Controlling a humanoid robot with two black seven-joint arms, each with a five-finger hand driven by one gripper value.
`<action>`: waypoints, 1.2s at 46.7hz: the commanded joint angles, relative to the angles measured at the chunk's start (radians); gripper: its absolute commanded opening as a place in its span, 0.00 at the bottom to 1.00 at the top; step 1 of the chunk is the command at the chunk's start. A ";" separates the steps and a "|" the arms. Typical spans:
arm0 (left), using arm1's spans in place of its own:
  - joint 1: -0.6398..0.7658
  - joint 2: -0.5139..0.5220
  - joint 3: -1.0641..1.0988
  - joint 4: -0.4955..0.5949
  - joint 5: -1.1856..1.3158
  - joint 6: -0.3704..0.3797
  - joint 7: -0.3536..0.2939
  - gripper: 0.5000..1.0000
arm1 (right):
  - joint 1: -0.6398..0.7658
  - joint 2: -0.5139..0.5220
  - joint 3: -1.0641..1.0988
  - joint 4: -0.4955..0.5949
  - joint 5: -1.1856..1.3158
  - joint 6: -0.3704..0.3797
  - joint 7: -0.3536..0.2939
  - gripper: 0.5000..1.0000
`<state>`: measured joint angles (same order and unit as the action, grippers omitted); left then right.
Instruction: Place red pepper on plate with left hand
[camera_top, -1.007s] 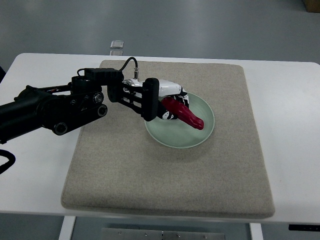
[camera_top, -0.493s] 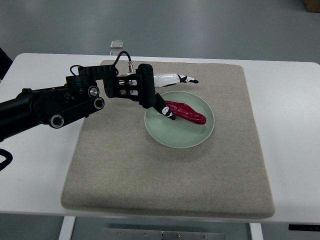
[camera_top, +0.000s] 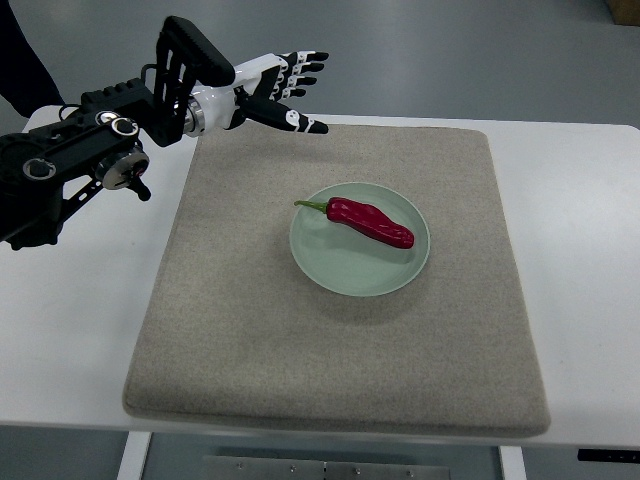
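Red pepper (camera_top: 371, 222): lies on the pale green plate (camera_top: 331, 266), slantwise across its upper half, green stem toward the upper left, tip toward the right rim. Touches nothing but the plate.

Left hand (camera_top: 270, 86): well apart from the plate, up over the far left corner of the grey mat (camera_top: 250, 340). Fingers (camera_top: 303, 66) spread and released, pointing right, grasping nothing. Arm (camera_top: 80, 165) in from the left edge, over the white table (camera_top: 580, 200).

Step in hand, as a judgement: placing looks done, pepper resting on the plate with only its stem's tip past the rim, hand clear and empty. Only the retreat left.

Next move, as a judgement: carry the arm back toward the left edge, away from the mat. No regrasp called for; no nudge needed, since only the stem's tip overhangs the rim.

Count:
- one red pepper
- one plate
- one mat, plate near its middle
- one table
- one robot hand in view; right hand not seen
- a dark shape at the upper left corner, perhaps a person's sleeve; too little shown to tell
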<state>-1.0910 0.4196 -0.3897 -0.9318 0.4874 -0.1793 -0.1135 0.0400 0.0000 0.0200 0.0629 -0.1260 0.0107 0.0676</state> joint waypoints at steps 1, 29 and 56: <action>0.022 0.007 0.002 0.019 -0.133 0.001 0.000 0.99 | 0.000 0.000 0.000 -0.001 0.000 0.000 0.000 0.86; 0.086 0.013 -0.011 0.128 -0.523 -0.131 0.077 1.00 | 0.000 0.000 0.000 0.000 0.000 0.000 0.000 0.86; 0.203 0.048 -0.202 0.133 -0.624 -0.132 0.087 1.00 | 0.000 0.000 0.000 0.006 -0.003 0.009 0.001 0.86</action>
<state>-0.9004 0.4654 -0.5774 -0.8002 -0.1384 -0.3107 -0.0259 0.0399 0.0000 0.0199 0.0691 -0.1288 0.0202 0.0676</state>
